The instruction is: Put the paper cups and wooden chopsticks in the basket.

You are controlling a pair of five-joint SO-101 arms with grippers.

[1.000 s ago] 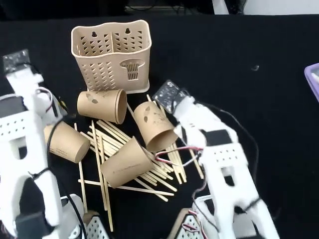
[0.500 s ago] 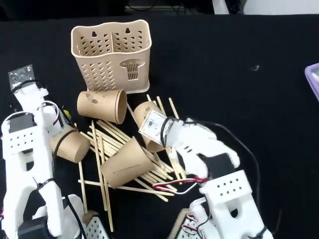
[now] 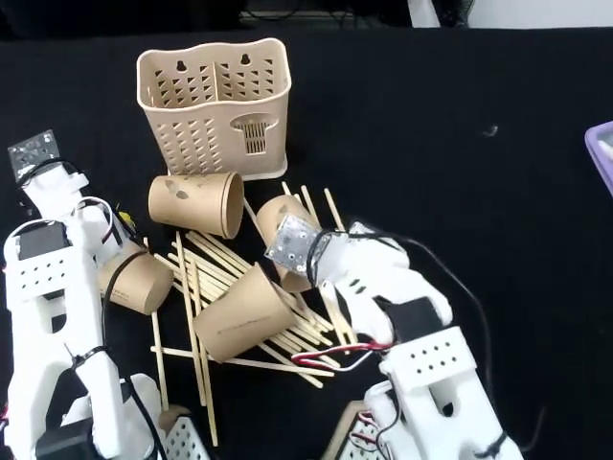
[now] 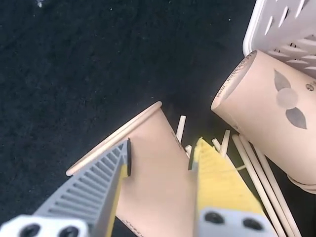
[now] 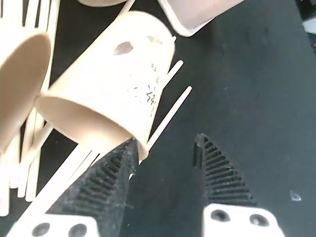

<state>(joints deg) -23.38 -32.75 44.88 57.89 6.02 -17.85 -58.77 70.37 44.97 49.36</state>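
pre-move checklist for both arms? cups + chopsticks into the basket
1. Left claw open and over the leftmost cup: ok.
2. Left claw gripping that cup firmly: not ok, its jaws are still open.
3. Right claw open: ok.
4. Rightmost cup between the right claw's jaws: not ok, its rim lies just outside them.
5. Basket upright, top unblocked: ok.
6. Chopsticks free of the cups: not ok, cups lie on them.
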